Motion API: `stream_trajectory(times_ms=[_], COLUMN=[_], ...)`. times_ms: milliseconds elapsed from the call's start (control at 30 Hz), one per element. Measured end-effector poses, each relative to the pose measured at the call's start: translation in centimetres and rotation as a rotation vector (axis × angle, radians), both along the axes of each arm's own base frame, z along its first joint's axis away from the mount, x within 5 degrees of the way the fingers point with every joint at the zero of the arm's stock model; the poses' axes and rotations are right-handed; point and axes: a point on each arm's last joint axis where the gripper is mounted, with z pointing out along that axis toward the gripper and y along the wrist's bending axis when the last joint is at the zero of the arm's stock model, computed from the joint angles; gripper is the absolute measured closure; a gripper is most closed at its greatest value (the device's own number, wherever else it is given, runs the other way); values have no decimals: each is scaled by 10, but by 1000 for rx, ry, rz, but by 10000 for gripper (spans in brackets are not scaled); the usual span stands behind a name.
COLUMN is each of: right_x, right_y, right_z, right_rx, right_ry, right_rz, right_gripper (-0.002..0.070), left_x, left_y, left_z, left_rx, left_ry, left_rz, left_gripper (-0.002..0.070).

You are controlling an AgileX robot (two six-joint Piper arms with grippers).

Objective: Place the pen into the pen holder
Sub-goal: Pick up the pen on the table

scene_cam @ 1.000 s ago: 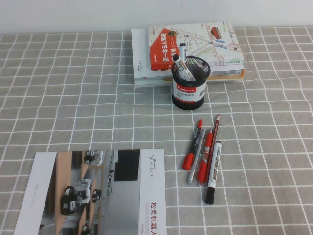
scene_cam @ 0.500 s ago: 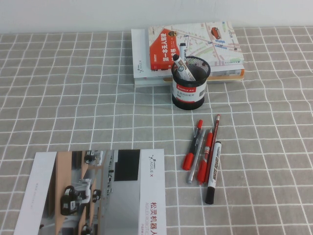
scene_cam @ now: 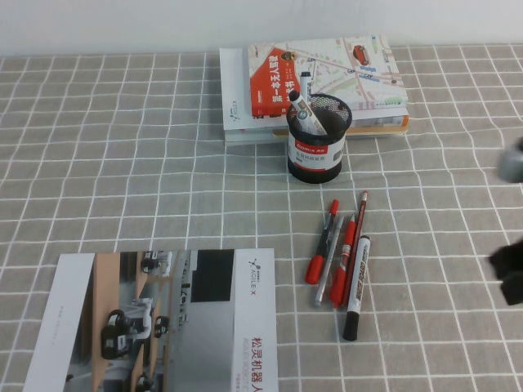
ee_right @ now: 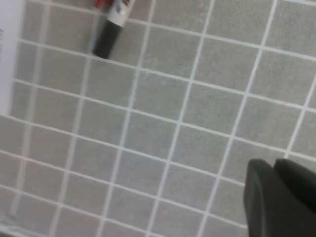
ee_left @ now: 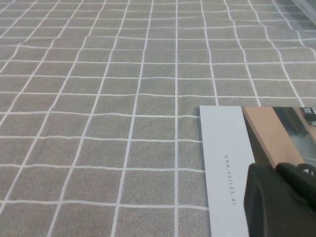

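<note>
Currently the approach step is in hand — nothing is grasped yet. Working left to right across the table [scene_cam: 122,163]: a brochure [scene_cam: 163,322] lies at the near left, with the left gripper [ee_left: 281,202] parked over its edge; only in the left wrist view is part of its dark body visible, and its jaws are shut. A stack of books [scene_cam: 315,82] sits at the far centre. Just in front of it stands the pen holder [scene_cam: 317,139], upright, containing two white markers that lean against the rim. Nearer and to the right lies a cluster of slim red-capped pens [scene_cam: 333,249], with the pen [scene_cam: 356,286] on its right side, flat, black cap toward the near edge. The right gripper [scene_cam: 511,273] shows at the right edge as a dark blur — jaws shut. The next move calls for centring the right gripper over the pen's barrel, clear of the adjacent red pens, then descending.
</note>
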Motion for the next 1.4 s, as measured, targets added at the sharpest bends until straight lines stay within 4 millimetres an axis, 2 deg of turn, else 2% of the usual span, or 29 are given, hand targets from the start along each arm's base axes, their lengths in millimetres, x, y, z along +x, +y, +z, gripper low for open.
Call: stream_trajectory(times_ms=[200,300,400,633,700,833,933,1133,1400], right_x=[43,58,71,96,101,109,114,118,124], right_y=[60,86,100,105,107,117,123,128,131], right_z=[-12,-19,-31,-55,-60,-70,-78,-99,-111], right_rx=[-259,-281,-256,-221,-201,-137,-108,-119,-113], right_ry=[7,-11,3,28,20,29,51,106,110], right_rz=[115,144,131,13,-4,-30,-45,-58,-100], right_gripper=[689,689,689,668,623,468,414,405,405], left_x=[0,0,0,0,0,0,0,0,0], left_y=[0,0,0,0,0,0,0,0,0], left_z=[0,0,0,0,0,0,0,0,0], left_rx=[0,0,0,0,0,0,0,0,0], left_ry=[0,0,0,0,0,0,0,0,0], left_rz=[0,0,0,0,0,0,0,0,0], left_gripper=[678,678,678,678,678,678,678,678,678])
